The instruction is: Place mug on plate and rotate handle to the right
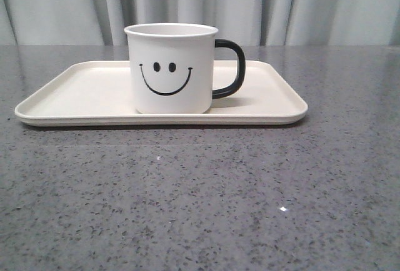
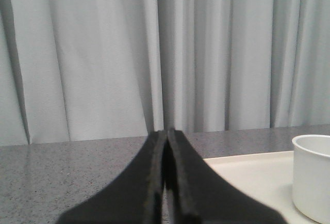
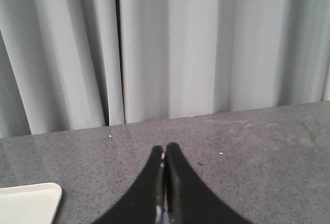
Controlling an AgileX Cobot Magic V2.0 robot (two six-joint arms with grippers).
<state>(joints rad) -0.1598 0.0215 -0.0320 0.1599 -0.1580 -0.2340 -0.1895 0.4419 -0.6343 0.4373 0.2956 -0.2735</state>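
Left tool (image 2: 166, 182) pressed together, level, right tool (image 3: 164, 188) likewise (both empty), mug (image 1: 170, 68) upright on plate (image 1: 81, 87), handle (image 1: 230, 68) rightward

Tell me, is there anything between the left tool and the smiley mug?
No. In the left wrist view only bare plate and grey table lie between the shut left tool and the mug.

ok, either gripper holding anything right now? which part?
Nothing held. Left gripper and right gripper are both shut on empty air. The mug stands free on the plate, handle untouched.
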